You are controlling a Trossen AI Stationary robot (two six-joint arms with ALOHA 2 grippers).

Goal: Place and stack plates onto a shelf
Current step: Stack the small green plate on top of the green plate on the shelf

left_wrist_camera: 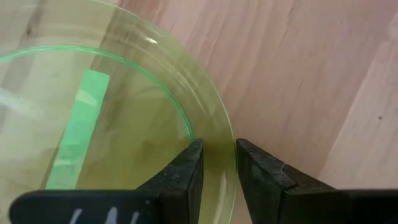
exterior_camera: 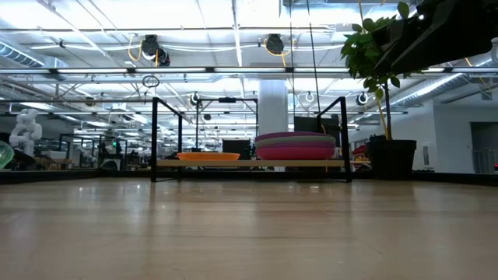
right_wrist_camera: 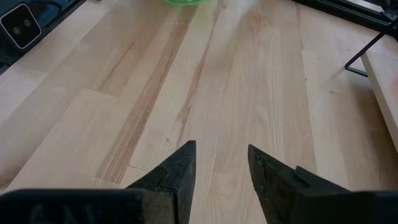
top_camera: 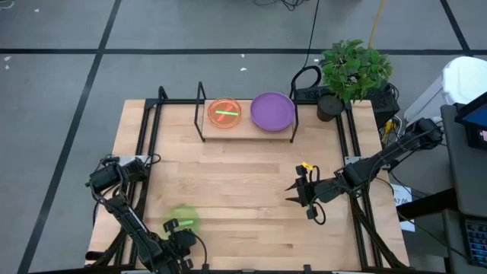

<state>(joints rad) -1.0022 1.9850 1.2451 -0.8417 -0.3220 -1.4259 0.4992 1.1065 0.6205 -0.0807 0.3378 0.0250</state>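
1. While the left claw (left_wrist_camera: 217, 163) sits at the lower left of the high view, near the desk's front edge, its fingers are drawn narrow with the rim of a translucent green plate (left_wrist_camera: 112, 118) between them; the plate is not yet pinched at its edge.
2. Green plate: lower left in the high view (top_camera: 181, 219), blurred there, so whether it rests on the desk (top_camera: 243, 167) or is raised off it cannot be told. A green strip shows across its face.
3. Step in hand, judged: carry this plate to the shelf. To do it well, first close the fingers firmly on the rim, hold the plate level, clear the shelf's black end frame, and lower it centred on the stack of smaller plates, not on the large ones.
4. Right claw (right_wrist_camera: 221, 165): right of centre in the high view (top_camera: 298, 192), over bare desk, fingers moderately apart, holding and touching nothing.
5. Shelf (top_camera: 247, 128): upper centre of the high view. At its left an orange plate (top_camera: 224, 113) with a green strip on top; at its right a purple plate (top_camera: 272, 111), which the low view shows topping a stack (exterior_camera: 294, 145) with magenta beneath.
6. Potted plant (top_camera: 351, 72): upper right, beside the shelf.
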